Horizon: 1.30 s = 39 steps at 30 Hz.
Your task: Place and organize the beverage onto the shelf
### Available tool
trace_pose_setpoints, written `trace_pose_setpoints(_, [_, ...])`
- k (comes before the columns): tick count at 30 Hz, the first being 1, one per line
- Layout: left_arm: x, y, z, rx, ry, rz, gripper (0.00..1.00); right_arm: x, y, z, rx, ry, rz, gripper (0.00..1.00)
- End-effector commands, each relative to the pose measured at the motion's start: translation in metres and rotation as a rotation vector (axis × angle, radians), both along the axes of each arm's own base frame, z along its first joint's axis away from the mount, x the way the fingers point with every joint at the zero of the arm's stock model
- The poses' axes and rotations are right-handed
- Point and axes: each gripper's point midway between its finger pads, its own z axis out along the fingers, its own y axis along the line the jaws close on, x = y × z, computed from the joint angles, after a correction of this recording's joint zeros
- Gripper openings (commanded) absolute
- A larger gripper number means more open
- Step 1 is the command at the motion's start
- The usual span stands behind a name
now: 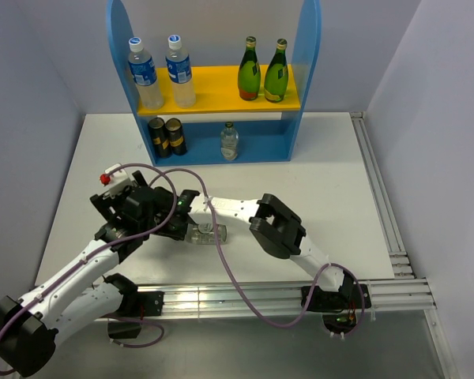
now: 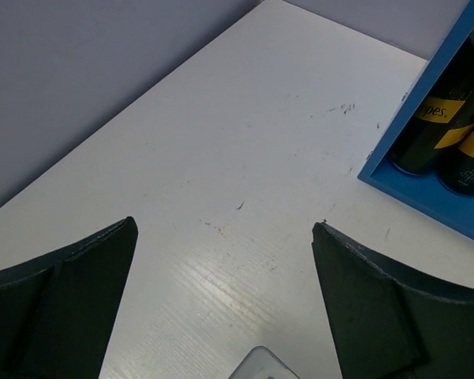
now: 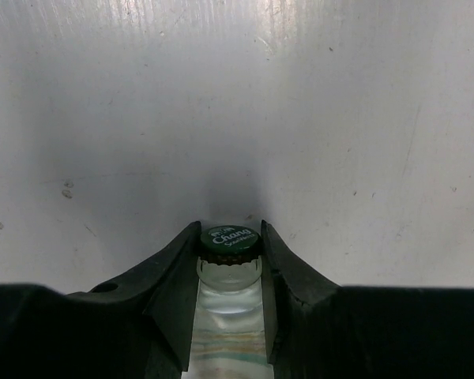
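So the table (image 1: 324, 181) is plain white, with a few scuffs and dark specks up close. The shelf (image 1: 308, 79) stands on it at the far edge. A short clear bottle (image 1: 207, 234) with a green cap lies on its side nearer the front left, well apart from the shelf. Can't tell if it's fully resting on the top. Some metal rails (image 1: 245, 296) run along the near edge.

The shelf (image 1: 308, 71) is blue with a yellow upper board (image 1: 213, 91); green bottles (image 1: 248, 73) carry yellow labels, clear bottles (image 1: 145, 77) blue labels and white caps; cans (image 1: 167, 136) black-and-gold; worktop (image 1: 324, 181) white.
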Motion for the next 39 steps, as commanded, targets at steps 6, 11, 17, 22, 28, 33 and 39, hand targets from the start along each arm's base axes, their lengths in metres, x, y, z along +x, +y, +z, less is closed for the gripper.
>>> trace_pose_setpoints(6, [0.003, -0.159, 0.001, -0.32, 0.028, -0.692, 0.99, 0.026, -0.021, -0.094, -0.067, -0.028, -0.133, 0.0])
trace_pose_setpoints(11, [0.002, -0.155, 0.008, -0.316, 0.015, -0.679, 0.99, 0.032, -0.035, -0.062, 0.01, -0.082, -0.244, 0.0])
trace_pose_setpoints(17, [-0.001, -0.146, 0.022, -0.312, -0.016, -0.664, 0.99, 0.056, -0.061, -0.002, 0.088, -0.216, -0.379, 0.0])
trace_pose_setpoints(22, [-0.004, -0.136, 0.044, -0.331, -0.073, -0.639, 0.99, 0.075, -0.085, 0.033, 0.114, -0.289, -0.477, 0.0])
trace_pose_setpoints(28, [-0.01, -0.122, 0.116, -0.353, -0.249, -0.633, 0.99, 0.083, -0.108, 0.043, 0.109, -0.329, -0.541, 0.0])
trace_pose_setpoints(33, [0.0, -0.117, 0.154, -0.322, -0.298, -0.588, 0.99, 0.078, -0.113, 0.05, 0.132, -0.323, -0.555, 0.0])
trace_pose_setpoints(39, [0.005, -0.125, 0.206, -0.326, -0.367, -0.621, 0.99, 0.078, -0.117, 0.045, 0.128, -0.329, -0.576, 0.0])
